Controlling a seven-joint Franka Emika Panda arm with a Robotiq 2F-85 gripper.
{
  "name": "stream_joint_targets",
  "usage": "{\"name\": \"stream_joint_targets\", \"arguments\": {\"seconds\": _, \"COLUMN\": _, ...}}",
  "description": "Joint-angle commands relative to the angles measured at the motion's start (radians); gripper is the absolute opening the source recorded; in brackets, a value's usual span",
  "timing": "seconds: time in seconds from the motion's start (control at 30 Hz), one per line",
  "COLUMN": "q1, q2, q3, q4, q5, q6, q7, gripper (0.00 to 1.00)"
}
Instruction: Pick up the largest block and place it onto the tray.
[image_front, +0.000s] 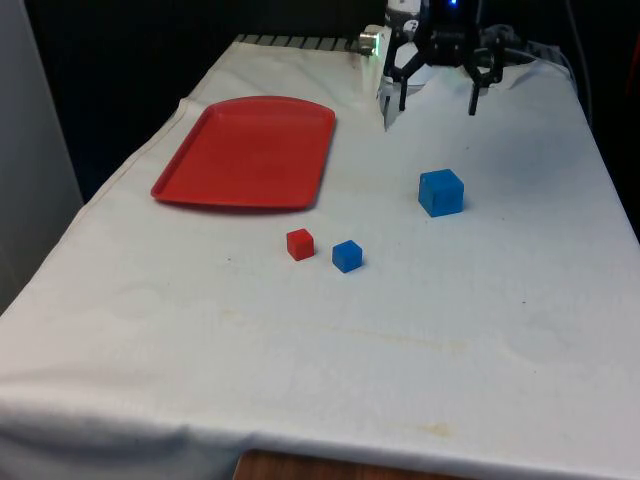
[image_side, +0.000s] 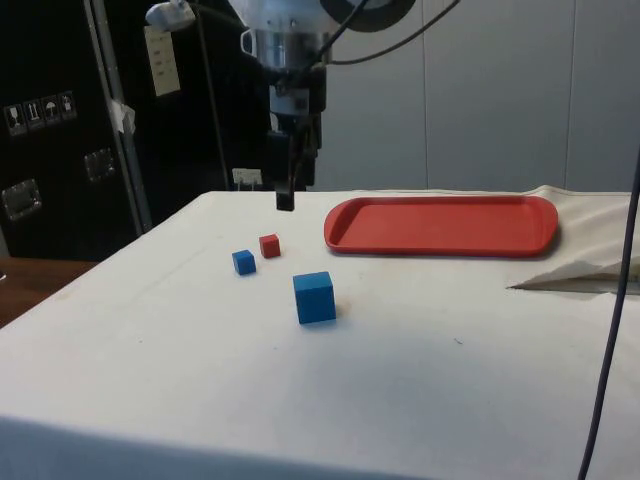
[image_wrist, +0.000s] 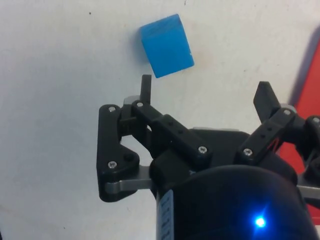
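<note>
Your large blue block (image_front: 441, 192) is a plain cube sitting on the white cloth (image_front: 300, 350), well apart from the red tray (image_front: 250, 152). The gripper (image_front: 438, 102) hangs above the cloth beyond it, fingers spread and empty. Nearer you lie a small red block (image_front: 300, 244) and small blue block (image_front: 347, 256).

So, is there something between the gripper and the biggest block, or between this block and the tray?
Nothing visible blocks either path. The open gripper hangs above bare cloth behind the large blue block. The small red block and small blue block lie nearer the camera, off the line to the red tray.
</note>
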Motion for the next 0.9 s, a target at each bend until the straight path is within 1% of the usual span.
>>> {"name": "stream_joint_targets", "arguments": {"seconds": 0.0, "q1": 0.000, "q2": 0.004, "q3": 0.000, "q4": -0.002, "q5": 0.007, "q6": 0.006, "q7": -0.009, "gripper": 1.00}}
{"name": "stream_joint_targets", "arguments": {"seconds": 0.07, "q1": -0.002, "q2": 0.015, "q3": 0.000, "q4": -0.009, "q5": 0.047, "q6": 0.024, "q7": -0.052, "gripper": 1.00}}
{"name": "stream_joint_targets", "arguments": {"seconds": 0.23, "q1": -0.002, "q2": 0.045, "q3": -0.003, "q4": 0.000, "q5": 0.080, "q6": 0.026, "q7": -0.086, "gripper": 1.00}}
{"name": "stream_joint_targets", "arguments": {"seconds": 0.27, "q1": -0.002, "q2": 0.045, "q3": -0.008, "q4": 0.001, "q5": 0.061, "q6": 0.023, "q7": -0.074, "gripper": 1.00}}
{"name": "stream_joint_targets", "arguments": {"seconds": 0.3, "q1": -0.002, "q2": 0.050, "q3": -0.003, "q4": 0.003, "q5": 0.084, "q6": 0.026, "q7": -0.091, "gripper": 1.00}}
{"name": "stream_joint_targets", "arguments": {"seconds": 0.37, "q1": -0.002, "q2": 0.064, "q3": -0.002, "q4": 0.005, "q5": 0.088, "q6": 0.024, "q7": -0.104, "gripper": 1.00}}
{"name": "stream_joint_targets", "arguments": {"seconds": 0.53, "q1": 0.000, "q2": 0.082, "q3": 0.004, "q4": 0.006, "q5": 0.088, "q6": 0.026, "q7": -0.120, "gripper": 1.00}}
{"name": "stream_joint_targets", "arguments": {"seconds": 0.57, "q1": -0.001, "q2": 0.085, "q3": -0.001, "q4": 0.009, "q5": 0.073, "q6": 0.023, "q7": -0.110, "gripper": 1.00}}
{"name": "stream_joint_targets", "arguments": {"seconds": 0.6, "q1": 0.000, "q2": 0.088, "q3": 0.007, "q4": 0.006, "q5": 0.087, "q6": 0.029, "q7": -0.126, "gripper": 1.00}}
{"name": "stream_joint_targets", "arguments": {"seconds": 0.8, "q1": 0.000, "q2": 0.108, "q3": 0.019, "q4": 0.001, "q5": 0.089, "q6": 0.046, "q7": -0.143, "gripper": 1.00}}
{"name": "stream_joint_targets", "arguments": {"seconds": 0.83, "q1": 0.000, "q2": 0.108, "q3": 0.013, "q4": 0.008, "q5": 0.073, "q6": 0.031, "q7": -0.130, "gripper": 1.00}}
{"name": "stream_joint_targets", "arguments": {"seconds": 0.87, "q1": 0.000, "q2": 0.111, "q3": 0.021, "q4": 0.000, "q5": 0.089, "q6": 0.050, "q7": -0.145, "gripper": 1.00}}
